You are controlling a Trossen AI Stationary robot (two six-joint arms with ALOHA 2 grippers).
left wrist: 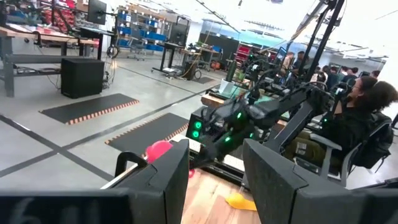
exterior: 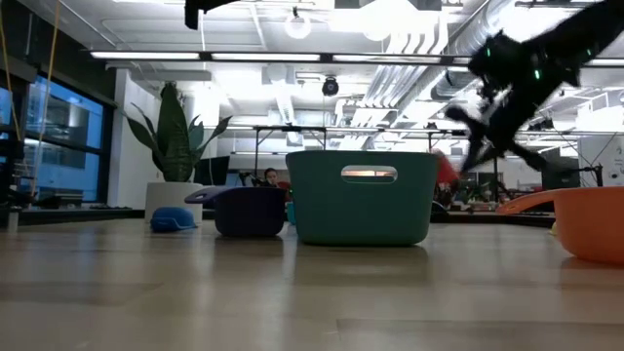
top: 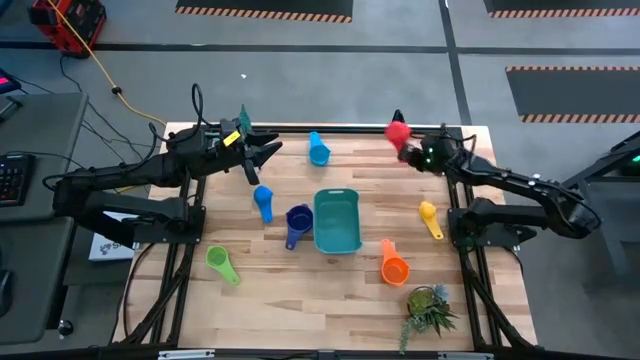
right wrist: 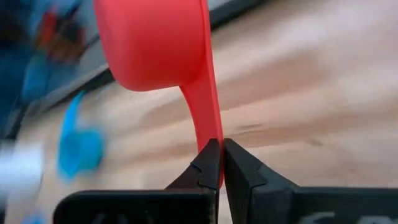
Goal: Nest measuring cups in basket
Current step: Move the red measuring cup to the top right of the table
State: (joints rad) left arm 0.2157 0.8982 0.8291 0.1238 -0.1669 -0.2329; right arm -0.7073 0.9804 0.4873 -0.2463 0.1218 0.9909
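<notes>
My right gripper (top: 407,143) is shut on the red measuring cup (top: 397,129), raised over the table's far right corner; the low view shows this gripper (exterior: 485,132) high above the wood. My left gripper (top: 268,152) hovers open over the far left part, and the left wrist view shows nothing between its fingers (left wrist: 214,180). The teal basket (top: 337,221) stands mid-table on its base. Resting on the wood are a light blue cup (top: 318,152), a blue cup (top: 263,200), a dark blue cup (top: 297,223) beside the basket, a green cup (top: 222,265), an orange cup (top: 394,266) and a yellow cup (top: 430,218). My right gripper pinches the red cup's flat handle near its free end (right wrist: 214,144) between its two fingertips. The fingers lie along the handle, coming from the table's right side and slanting down. The cup is lifted clear, its bowl (right wrist: 152,40) out beyond the fingertips.
A small potted plant (top: 430,309) stands at the near right corner. The table's dark frame rail (top: 340,128) runs along the far edge, just by the red cup. People sit at desks beyond the table (left wrist: 364,118). Bare wood lies along the near edge (top: 300,310).
</notes>
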